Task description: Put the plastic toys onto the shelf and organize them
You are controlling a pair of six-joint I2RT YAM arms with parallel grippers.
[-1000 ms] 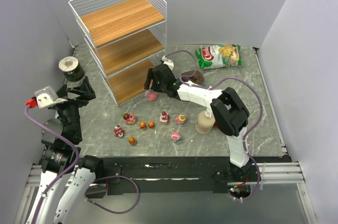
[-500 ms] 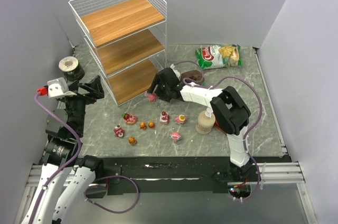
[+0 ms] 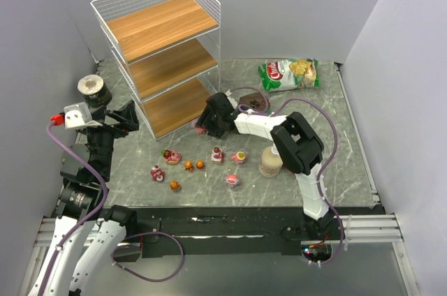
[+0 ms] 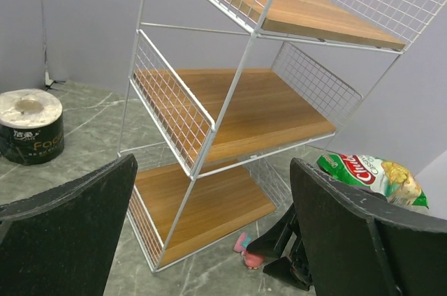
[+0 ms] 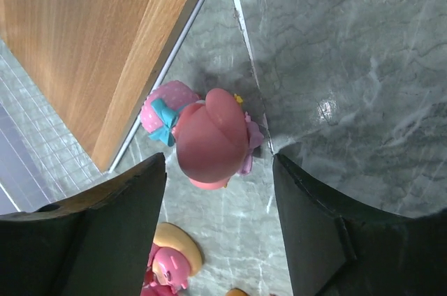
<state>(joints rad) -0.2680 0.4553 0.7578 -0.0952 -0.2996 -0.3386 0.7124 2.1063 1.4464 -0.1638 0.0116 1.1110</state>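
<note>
**Pink figurine centred between the right jaws at the shelf's foot**

Pink figurine (image 5: 213,139) stands on the marble desk (image 5: 335,45), just beside the front corner of the shelf (image 5: 91,45). It is outside the lowest wooden tier and not yet on it. From the right wrist it looks upright, its rounded head toward the camera, so its long axis seems to run up toward the wrist. A bow-tied pink piece juts out on the shelf side.

The right jaws stand apart, with one black finger (image 5: 105,240) on each side of the toy. A sliver of desk shows on both sides, so nothing is gripped. In my judgement, closing straight in should catch the body, though the bow piece may meet a finger first.

The left jaws are spread wide and empty, well apart from this toy, facing the shelf from its left. The other plastic toys (image 3: 200,164) lie scattered on the desk nearer the arms' bases.
</note>
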